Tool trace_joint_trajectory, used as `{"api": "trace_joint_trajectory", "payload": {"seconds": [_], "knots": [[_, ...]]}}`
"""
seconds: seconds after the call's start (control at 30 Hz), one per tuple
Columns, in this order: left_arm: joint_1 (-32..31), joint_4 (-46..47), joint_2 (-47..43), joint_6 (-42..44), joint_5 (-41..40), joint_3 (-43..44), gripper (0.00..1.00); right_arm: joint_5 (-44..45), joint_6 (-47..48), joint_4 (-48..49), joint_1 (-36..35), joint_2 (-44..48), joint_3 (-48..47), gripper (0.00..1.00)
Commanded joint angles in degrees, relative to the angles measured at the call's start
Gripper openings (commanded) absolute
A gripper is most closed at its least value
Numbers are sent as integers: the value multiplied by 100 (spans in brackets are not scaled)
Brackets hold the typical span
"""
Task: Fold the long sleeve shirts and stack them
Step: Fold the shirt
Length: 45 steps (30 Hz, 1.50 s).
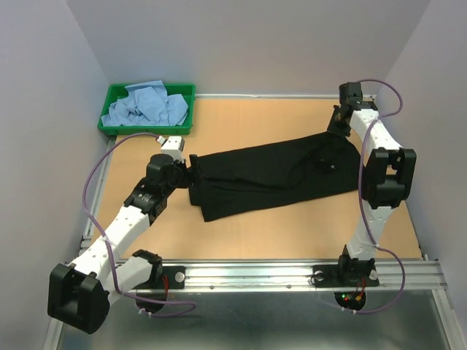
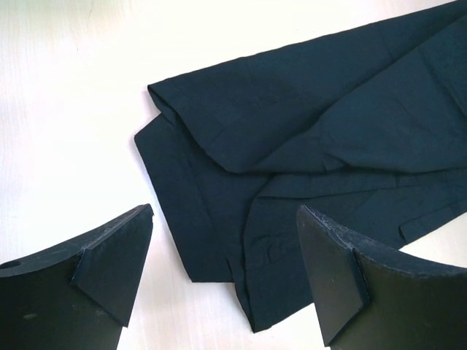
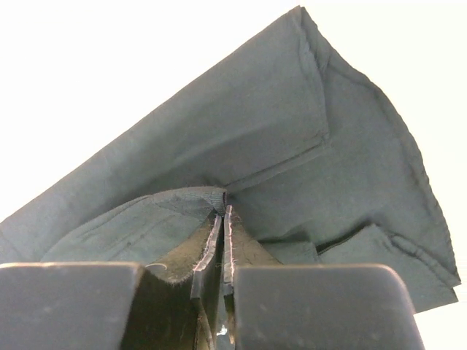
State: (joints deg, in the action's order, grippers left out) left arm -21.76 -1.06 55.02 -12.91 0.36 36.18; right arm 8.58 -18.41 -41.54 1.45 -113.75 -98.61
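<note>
Shirts first: one black shirt (image 1: 270, 179) lies flat on the table (image 1: 241, 233), stretched as a long band from the near left toward the far right. Its left end is folded over on itself in several loose layers, with the hem edges showing in the left wrist view (image 2: 292, 146). At the right end a small ridge of the cloth (image 3: 255, 131) is drawn up off the table.

The right gripper (image 1: 337, 130) stands over that right end. Its jaws are clenched on the raised fold of the black shirt, the cloth caught right at the tips (image 3: 222, 211). The left gripper (image 1: 193, 168) sits at the shirt's left end, released, its jaws spread wide above the folded corner and touching nothing (image 2: 226, 240).

One green tray (image 1: 146, 130) stands in the far left corner of the table, well apart from the black shirt. In it lies a crumpled heap of light blue shirts (image 1: 149, 106); how many make up the heap cannot be told.

Two arms, one tray, one black shirt.
</note>
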Motion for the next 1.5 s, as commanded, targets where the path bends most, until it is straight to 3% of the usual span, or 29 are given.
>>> {"api": "trace_joint_trajectory", "payload": {"seconds": [0.0,0.63,0.73,0.77,0.9,1.17,1.47], "knots": [[-21,229,-71,113,8,179,91,319,84,67,30,-85,-396,7],[-21,132,-168,60,-194,82,91,1225,418,-232,109,-665,-774,12],[-30,132,-168,60,-177,99,91,1225,435,-276,110,-666,-792,30],[-21,124,-159,60,-168,125,91,1182,409,-293,110,-579,-765,43],[-21,115,-115,16,-115,205,91,902,347,-285,110,-323,-651,56],[-30,176,193,-212,192,389,91,127,85,58,267,222,191,57],[-21,484,140,-133,69,38,91,-752,-1120,1737,1015,828,1951,56]]}}
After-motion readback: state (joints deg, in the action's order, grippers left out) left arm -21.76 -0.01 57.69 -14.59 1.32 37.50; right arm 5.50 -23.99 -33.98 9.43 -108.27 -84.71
